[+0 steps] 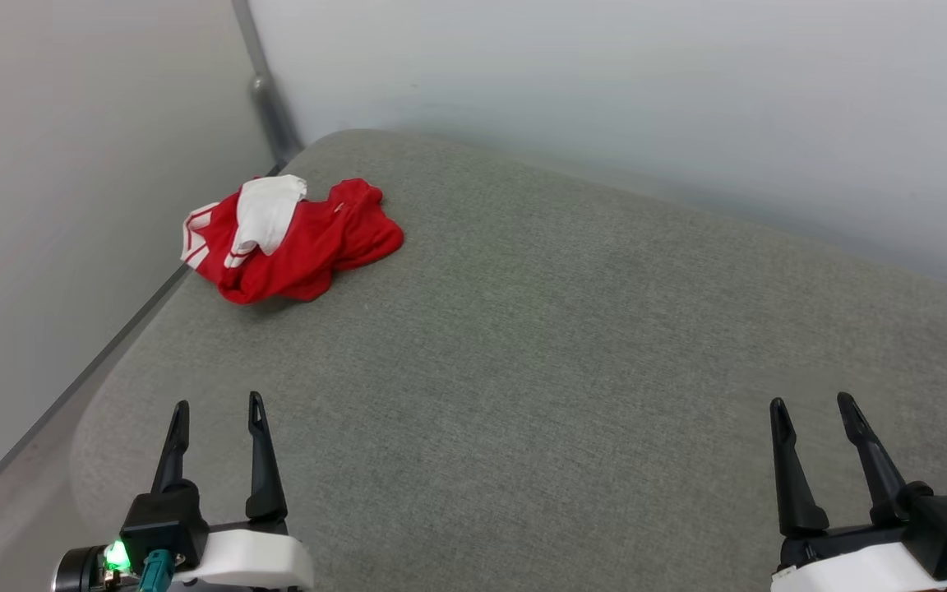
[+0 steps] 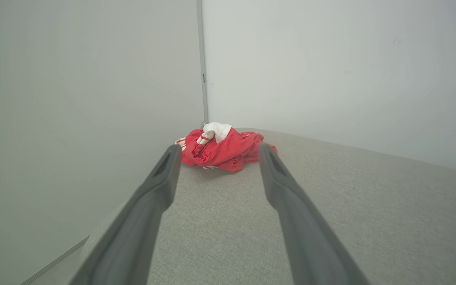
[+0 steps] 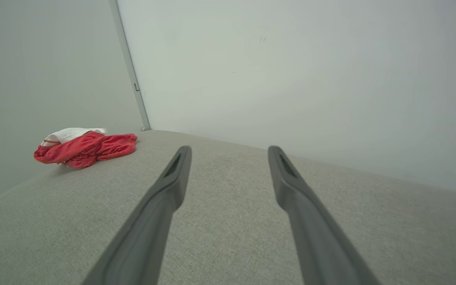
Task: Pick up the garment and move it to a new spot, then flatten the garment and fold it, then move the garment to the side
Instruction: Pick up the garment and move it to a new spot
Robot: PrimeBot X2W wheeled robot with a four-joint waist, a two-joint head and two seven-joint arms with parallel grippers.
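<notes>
The garment [image 1: 293, 238] lay crumpled in a heap at the far left corner of the grey fabric-covered counter [image 1: 564, 345], close to where two pale walls [image 1: 605, 82] met. Well short of it, the left gripper [image 1: 219, 403] and right gripper [image 1: 811, 402] hung with fingers spread, both empty.

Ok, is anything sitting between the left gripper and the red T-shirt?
Nothing visible does. Only bare grey fabric surface lies between the open left gripper and the crumpled red T-shirt near the far left corner.
</notes>
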